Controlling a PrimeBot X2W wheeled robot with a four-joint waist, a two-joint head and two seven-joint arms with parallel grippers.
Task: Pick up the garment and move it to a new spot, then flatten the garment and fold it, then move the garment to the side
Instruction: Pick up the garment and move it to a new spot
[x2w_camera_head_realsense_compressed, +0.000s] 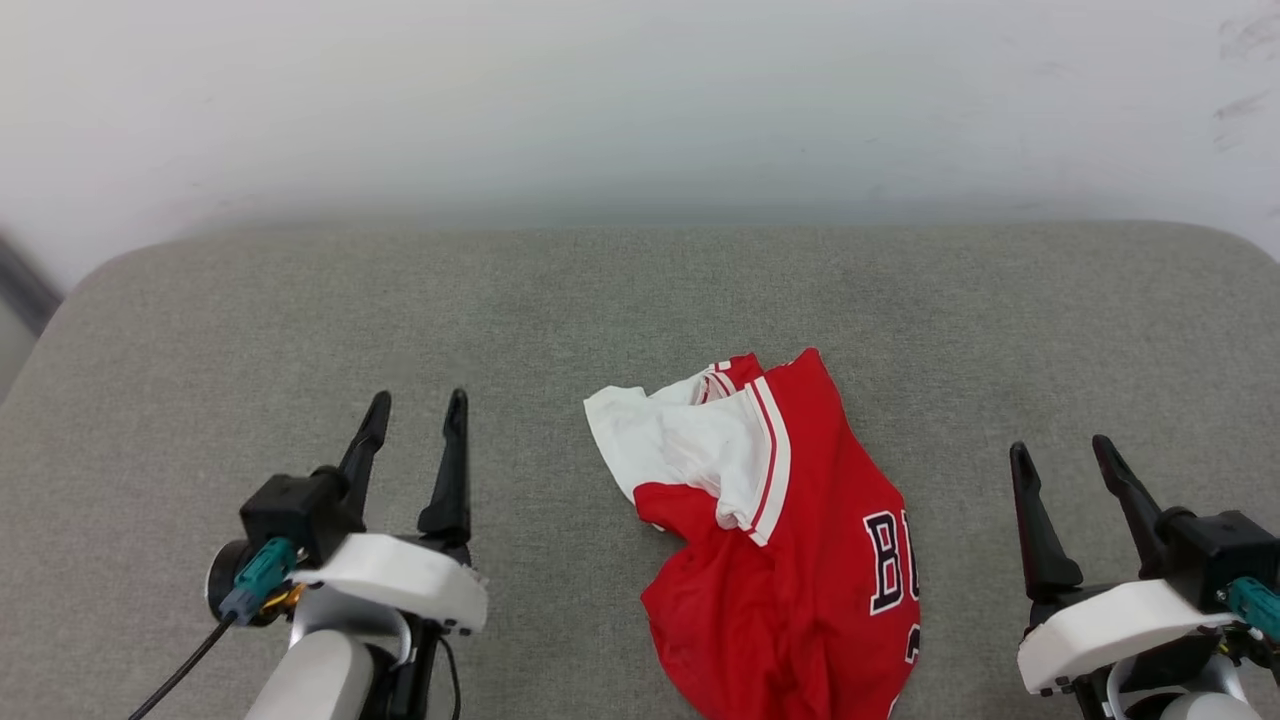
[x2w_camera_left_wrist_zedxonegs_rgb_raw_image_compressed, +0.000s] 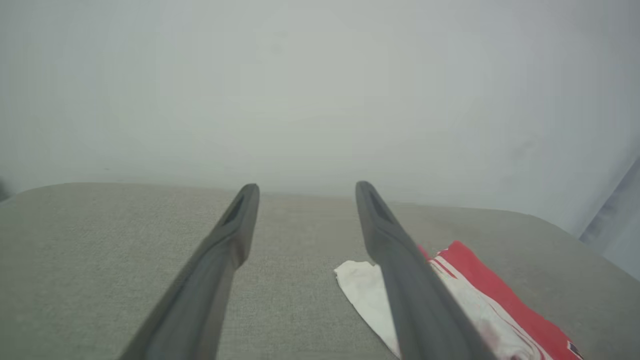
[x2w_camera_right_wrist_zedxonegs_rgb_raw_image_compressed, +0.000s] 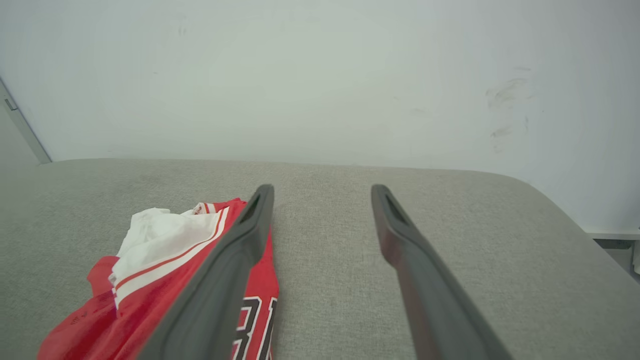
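Note:
The garment, a red jersey T-shirt with a white sleeve, striped trim and black lettering, lies crumpled on the grey padded surface, between both arms and near the front edge. My left gripper stands open to the garment's left, apart from it, with nothing between its fingers. My right gripper is open to the garment's right, also empty. In the left wrist view the garment lies at the lower right beyond the open fingers. The right wrist view has the garment at the lower left, partly behind one finger.
A pale wall rises right behind the padded surface's far edge. The surface has rounded far corners. Bare grey fabric stretches across the far half and the left side. A dark strip shows at the far left.

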